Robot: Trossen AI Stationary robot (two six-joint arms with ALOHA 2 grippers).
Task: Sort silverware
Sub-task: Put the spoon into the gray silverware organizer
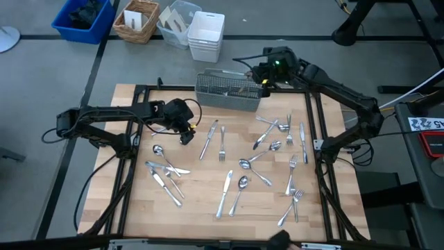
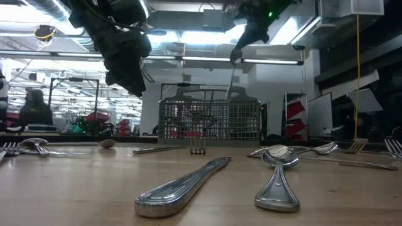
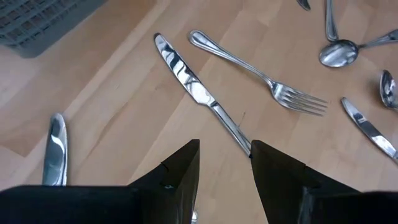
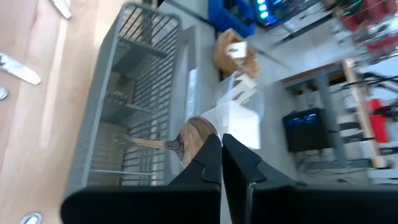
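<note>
High view, sorting step in progress: my right pincer (image 1: 265, 78) hangs over the near-right end of the grey mesh caddy (image 1: 227, 92), jaws pressed together. In the low view a thin metal shaft hangs straight down from it into the caddy, and the right wrist view shows a spoon (image 4: 186, 142) at its fingertips, so I judge it clamped on that spoon, ready to be dropped in. My left pincer (image 1: 186, 130) hovers well above the wooden surface (image 1: 201, 187), jaws apart, to the left of a knife (image 3: 196, 87) lying beside a fork (image 3: 261, 71). The rest of the silverware (image 1: 263, 163) lies scattered across the surface. Next, I judge, the right must part its jaws over the proper compartment; the left must descend square across the knife handle.
</note>
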